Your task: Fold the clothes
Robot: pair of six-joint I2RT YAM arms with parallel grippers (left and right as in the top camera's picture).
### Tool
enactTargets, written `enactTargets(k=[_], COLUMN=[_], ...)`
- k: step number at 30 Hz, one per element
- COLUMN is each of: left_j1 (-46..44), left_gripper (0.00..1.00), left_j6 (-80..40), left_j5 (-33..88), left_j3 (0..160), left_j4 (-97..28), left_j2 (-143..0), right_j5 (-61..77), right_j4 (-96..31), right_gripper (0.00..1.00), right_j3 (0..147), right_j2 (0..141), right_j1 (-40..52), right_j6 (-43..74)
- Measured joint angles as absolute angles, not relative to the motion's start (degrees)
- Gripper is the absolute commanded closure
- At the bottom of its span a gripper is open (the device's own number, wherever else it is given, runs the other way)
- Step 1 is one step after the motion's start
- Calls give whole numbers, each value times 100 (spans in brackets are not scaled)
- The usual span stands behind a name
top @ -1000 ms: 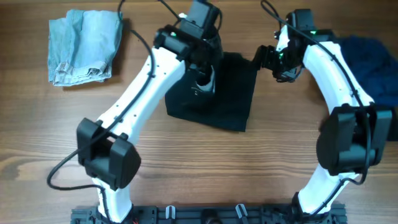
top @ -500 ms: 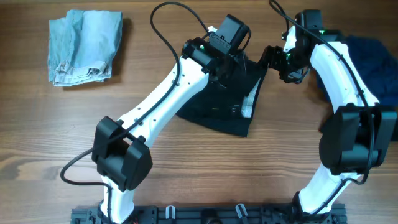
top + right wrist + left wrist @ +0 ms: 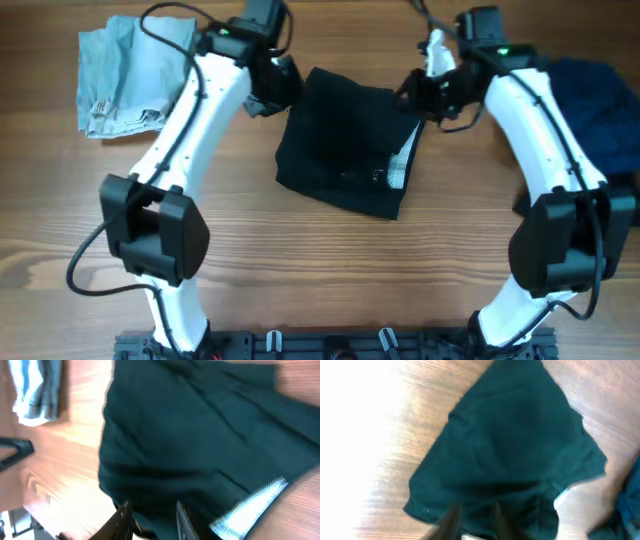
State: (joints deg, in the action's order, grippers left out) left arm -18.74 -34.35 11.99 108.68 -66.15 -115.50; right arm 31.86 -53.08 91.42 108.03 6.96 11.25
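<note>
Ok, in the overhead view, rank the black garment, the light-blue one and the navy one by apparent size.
Largest: the flat black fabric garment.
Then the folded faded light-blue fabric garment and the crumpled navy fabric garment: not ranked, because the navy one runs off the picture's edge.

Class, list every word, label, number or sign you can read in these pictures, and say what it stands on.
No text can be read.
The black garment: any print on its pale band is too small and blurred to read.
The light-blue garment: nothing legible.
</note>
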Motion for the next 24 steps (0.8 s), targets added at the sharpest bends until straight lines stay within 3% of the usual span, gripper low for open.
enactTargets(k=[2,5,8,14,24], left_j1=[-1894,-2265,-2757,-3116,-3262], left_gripper=[96,96,96,96,96], left_j6=[-3190,-2971,-2917,-2923,-2923], left_j5=[1568,1892,2025,2261,2394], left_j3=[10868,10868,10892,10892,10895], left_j4=[-6694,-6543,-6292,-6267,-6169], left_j2=[-11550,-11550,-11699,-12597,-12851], right_j5=[3218,3216,3216,3216,3607], right_j4=[-4976,-4644,-4576,-4554,-4091], right_gripper=[64,84,96,96,96], right_j3=[9105,9102,9102,9076,9076], right_j2=[10805,10879,11275,11725,12149], right_j1=[742,674,670,670,631], right_j6=[1249,1538,1555,1490,1686])
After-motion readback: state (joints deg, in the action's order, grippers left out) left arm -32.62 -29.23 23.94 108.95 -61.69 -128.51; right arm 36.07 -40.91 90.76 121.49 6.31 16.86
